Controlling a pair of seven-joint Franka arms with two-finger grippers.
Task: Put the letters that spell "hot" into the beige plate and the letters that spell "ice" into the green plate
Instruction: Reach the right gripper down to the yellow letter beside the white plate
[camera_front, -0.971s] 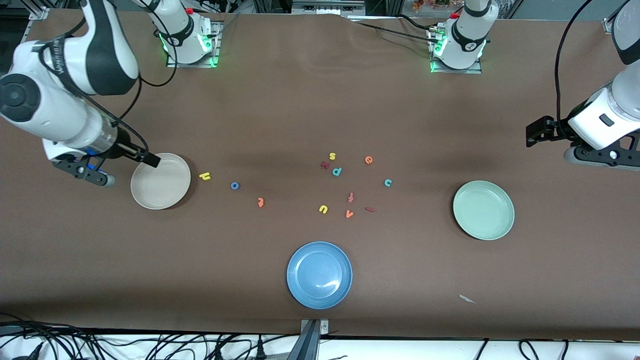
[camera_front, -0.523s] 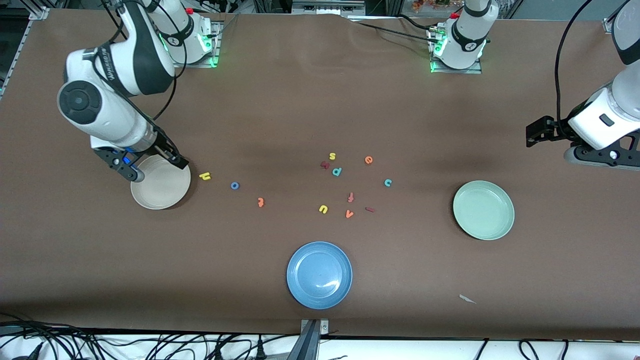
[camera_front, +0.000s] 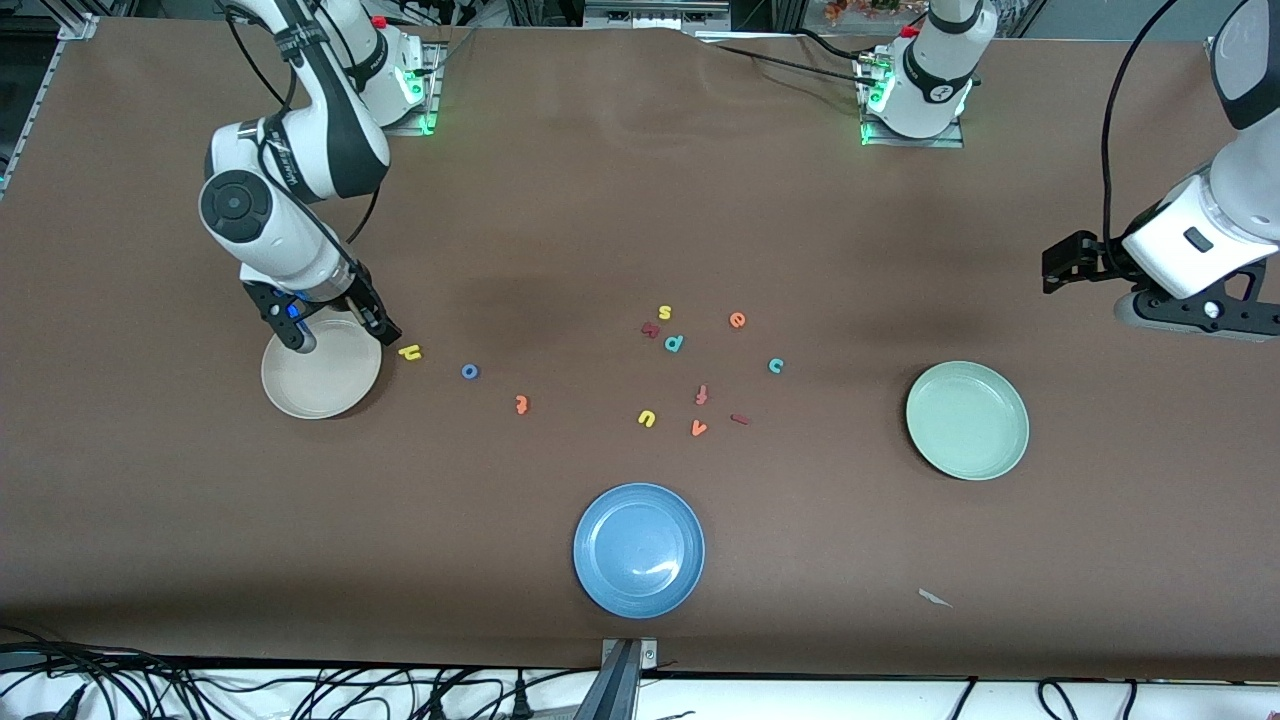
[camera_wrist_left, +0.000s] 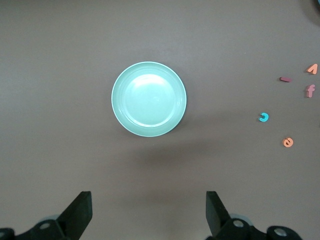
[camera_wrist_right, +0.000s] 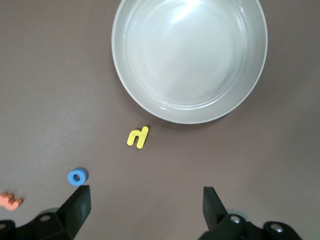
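The beige plate (camera_front: 320, 392) (camera_wrist_right: 189, 55) lies empty at the right arm's end of the table. Beside it lie the yellow h (camera_front: 409, 351) (camera_wrist_right: 138, 136), the blue o (camera_front: 469, 371) (camera_wrist_right: 77, 177) and the orange m (camera_front: 521, 404) (camera_wrist_right: 10, 201). My right gripper (camera_front: 342, 335) (camera_wrist_right: 145, 212) hangs open and empty over the plate's edge by the h. The green plate (camera_front: 967, 420) (camera_wrist_left: 149, 99) is empty. The orange e (camera_front: 737, 320) (camera_wrist_left: 287, 142), teal c (camera_front: 776, 365) (camera_wrist_left: 263, 117) and dark red i (camera_front: 740, 419) (camera_wrist_left: 285, 79) lie mid-table. My left gripper (camera_front: 1100, 285) (camera_wrist_left: 149, 215) waits open above the table's end.
A blue plate (camera_front: 638, 550) sits nearest the front camera. Other letters mix with the "ice" ones: yellow s (camera_front: 664, 312), teal p (camera_front: 673, 343), pinkish f (camera_front: 701, 394), yellow u (camera_front: 646, 418), orange v (camera_front: 698, 428). A white scrap (camera_front: 935, 598) lies near the front edge.
My right arm has swung in from the table's end to the beige plate's edge next to the h. The left arm has shifted slightly. No letter has moved.
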